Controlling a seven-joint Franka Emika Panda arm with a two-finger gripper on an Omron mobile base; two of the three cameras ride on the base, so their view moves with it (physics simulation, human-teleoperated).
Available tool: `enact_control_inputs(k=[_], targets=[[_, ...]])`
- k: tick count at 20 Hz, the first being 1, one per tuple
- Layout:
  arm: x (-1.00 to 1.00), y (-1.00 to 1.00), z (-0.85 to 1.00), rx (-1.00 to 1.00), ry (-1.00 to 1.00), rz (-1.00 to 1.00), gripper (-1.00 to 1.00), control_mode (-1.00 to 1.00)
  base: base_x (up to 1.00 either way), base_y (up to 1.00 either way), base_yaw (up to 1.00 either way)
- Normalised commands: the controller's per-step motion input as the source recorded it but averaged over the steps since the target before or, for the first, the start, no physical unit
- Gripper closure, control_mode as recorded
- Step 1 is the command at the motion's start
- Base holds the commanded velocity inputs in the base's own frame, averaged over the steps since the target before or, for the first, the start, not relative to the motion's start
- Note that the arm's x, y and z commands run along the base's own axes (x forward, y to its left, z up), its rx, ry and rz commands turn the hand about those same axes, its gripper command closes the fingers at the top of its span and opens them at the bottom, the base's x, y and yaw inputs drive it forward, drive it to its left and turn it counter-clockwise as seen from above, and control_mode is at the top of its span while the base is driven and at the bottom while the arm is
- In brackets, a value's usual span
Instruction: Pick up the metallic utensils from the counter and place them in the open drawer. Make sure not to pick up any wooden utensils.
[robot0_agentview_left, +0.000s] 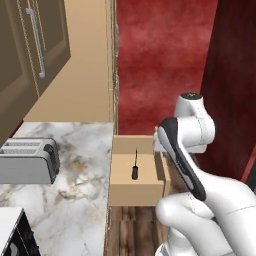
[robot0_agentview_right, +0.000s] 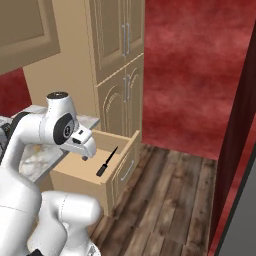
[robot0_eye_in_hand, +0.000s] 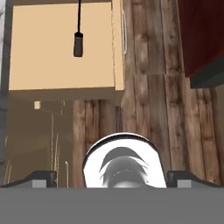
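Observation:
One of the metallic utensils, a black-handled knife, lies flat on the floor of the open drawer. The light-tan drawer sticks out from the end of the marble counter. My gripper hangs above the drawer's side, pulled back from the knife. Its fingertips stand wide apart, open, with nothing between them. The wooden utensils are out of view.
A silver toaster stands on the counter at the left. Tall tan cabinet doors rise behind the drawer. Wooden floor stretches to the right, bounded by red walls. A black appliance sits at the counter's near corner.

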Motion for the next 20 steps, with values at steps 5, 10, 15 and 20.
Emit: enact_control_inputs(k=[5, 10, 15, 20], targets=[[0.0, 0.0, 0.0, 0.0, 0.0, 0.0, -1.0, -1.0, 0.0, 0.0, 0.0], [-0.12, -0.01, 0.0, 0.0, 0.0, 0.0, -1.0, -1.0, 0.0, 0.0, 0.0], [-0.22, -0.06, 0.0, 0.0, -0.02, -0.02, -1.0, 1.0, -0.47, -0.13, -0.05], [0.0, 0.0, 0.0, 0.0, 0.0, 0.0, -1.0, 1.0, -0.84, -0.25, -0.09]])
